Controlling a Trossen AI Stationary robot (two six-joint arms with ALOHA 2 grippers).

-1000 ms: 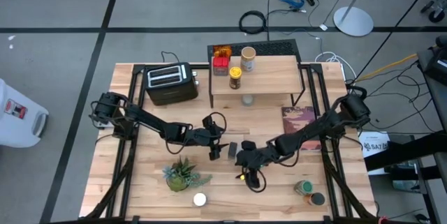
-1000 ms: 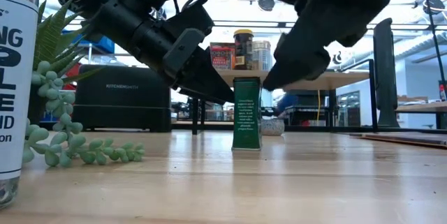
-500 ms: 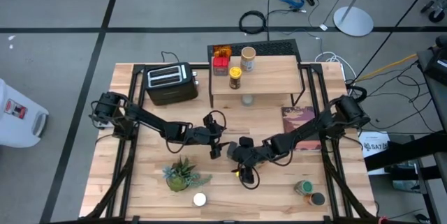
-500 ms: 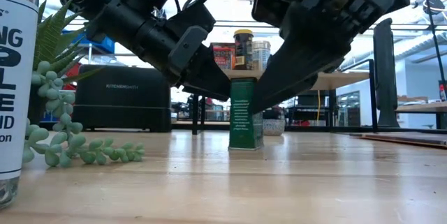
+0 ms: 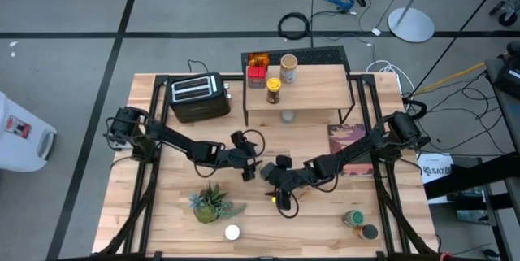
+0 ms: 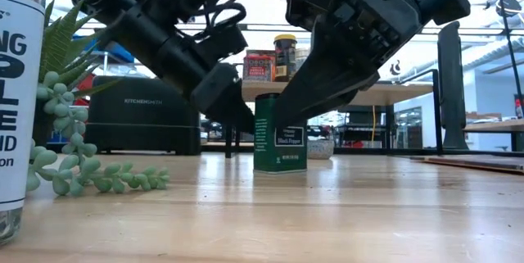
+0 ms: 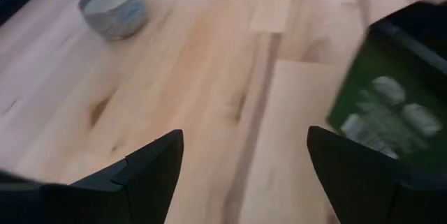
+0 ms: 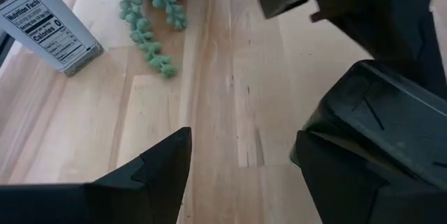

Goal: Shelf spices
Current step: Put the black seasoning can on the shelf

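Two arms meet at mid-table over one dark green square tin (image 6: pixel 280 133). We note, from the left: a black toaster (image 5: pixel 200 97) at the rear left of the table (image 5: pixel 325 228), then a small green potted plant (image 5: pixel 213 203) near the front, with a white-capped shaker (image 5: pixel 232 232) just in front of it.

Left gripper (image 5: pixel 251 171) sits low beside the tin on its left side, fingers (image 7: pixel 150 168) spread wide with bare wood between them; the tin's green face shows beside one finger in the left wrist view, not between them. Nothing held.

The tin stands upright on the table, in the centre, not on the shelf (image 5: pixel 317 90). Right gripper (image 5: pixel 270 175) comes in from the tin's right; its fingers (image 8: pixel 154 165) stand apart, the tin's dark top against one of them. They do not grip it.

The shelf, at the table's rear centre, carries a red tin (image 5: pixel 257 75), an amber jar (image 5: pixel 258 58), a yellow-lidded jar (image 5: pixel 274 90) and a tan-lidded jar (image 5: pixel 288 68). A small glass jar (image 5: pixel 287 116) sits below its front edge. Farther right lies a book (image 5: pixel 348 137), and two more containers (image 5: pixel 361 222) near the front right corner.
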